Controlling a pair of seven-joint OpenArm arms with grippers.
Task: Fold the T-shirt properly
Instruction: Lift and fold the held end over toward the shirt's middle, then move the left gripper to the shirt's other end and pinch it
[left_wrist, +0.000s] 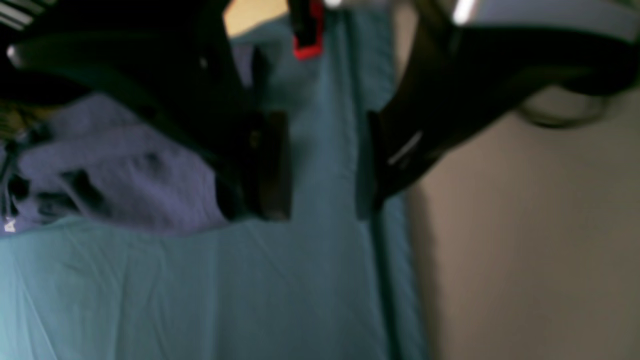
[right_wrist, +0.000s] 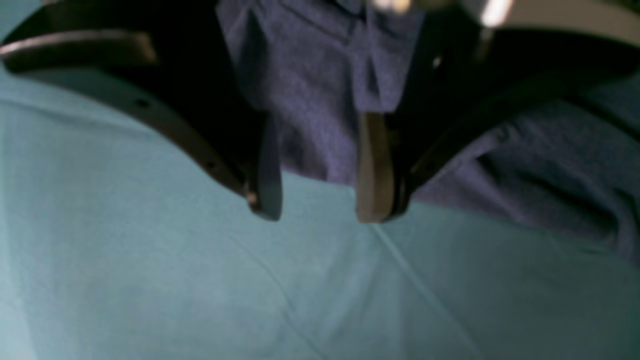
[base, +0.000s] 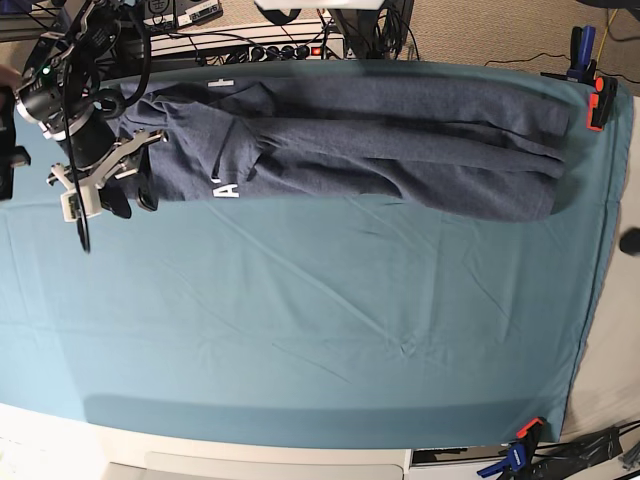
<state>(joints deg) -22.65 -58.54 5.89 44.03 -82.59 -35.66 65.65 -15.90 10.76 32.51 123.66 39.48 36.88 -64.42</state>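
The T-shirt (base: 380, 140) is blue-grey and lies bunched in a long band along the far edge of the teal table cloth (base: 300, 320), with white lettering (base: 228, 188) near its left end. My right gripper (base: 133, 204) hovers at that left end. In the right wrist view the right gripper (right_wrist: 320, 207) is open, and the T-shirt's (right_wrist: 320, 125) edge lies just behind its fingertips with nothing pinched. My left gripper (left_wrist: 322, 212) is open over bare table cloth near the table's side edge, with the T-shirt (left_wrist: 125, 170) off to its left.
Red clamps (base: 603, 100) (base: 528, 428) pin the cloth at the right corners, and one clamp (left_wrist: 307, 30) shows ahead of the left gripper. Beige floor (left_wrist: 525, 225) lies past the table's edge. Cables and equipment (base: 270, 45) crowd the back.
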